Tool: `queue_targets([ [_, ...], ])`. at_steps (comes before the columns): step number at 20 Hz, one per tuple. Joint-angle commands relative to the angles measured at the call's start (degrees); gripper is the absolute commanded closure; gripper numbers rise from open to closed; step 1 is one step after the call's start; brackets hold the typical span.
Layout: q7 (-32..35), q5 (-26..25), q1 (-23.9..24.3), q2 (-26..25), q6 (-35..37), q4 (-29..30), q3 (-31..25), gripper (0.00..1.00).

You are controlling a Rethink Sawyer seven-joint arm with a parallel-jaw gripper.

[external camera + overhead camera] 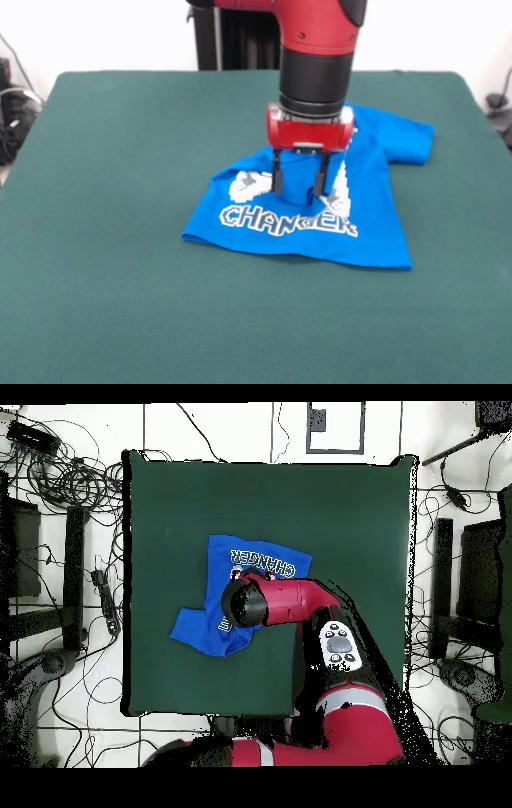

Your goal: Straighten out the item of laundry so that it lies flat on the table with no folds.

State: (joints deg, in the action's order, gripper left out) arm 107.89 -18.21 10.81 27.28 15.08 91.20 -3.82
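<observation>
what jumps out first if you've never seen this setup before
The bright blue T-shirt stands out against the dark green table, lying rumpled near the middle with white "CHANGER" lettering showing along its near edge. Right above it hangs the red and black arm, its gripper down on the shirt with a raised fold of blue cloth between the two fingers.

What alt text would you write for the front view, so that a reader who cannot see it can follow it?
A red and black robot arm reaches down onto a rumpled blue T-shirt in the middle of a green table, its tool straddling a raised fold of cloth. The shirt's white lettering is partly hidden by folds, and one sleeve sticks out to the right.
</observation>
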Motion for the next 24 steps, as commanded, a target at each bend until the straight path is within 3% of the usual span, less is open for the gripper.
queue_targets([
  [1, -0.35, -3.46, 0.76, -1.56, 3.97, 6.62, -3.39, 0.0],
  [11, 3.41, -3.83, -0.75, -2.55, 0.74, 8.14, -3.15, 0.0],
  [24, 2.88, -4.12, -0.41, -2.01, 0.74, 10.76, -3.24, 0.0],
])
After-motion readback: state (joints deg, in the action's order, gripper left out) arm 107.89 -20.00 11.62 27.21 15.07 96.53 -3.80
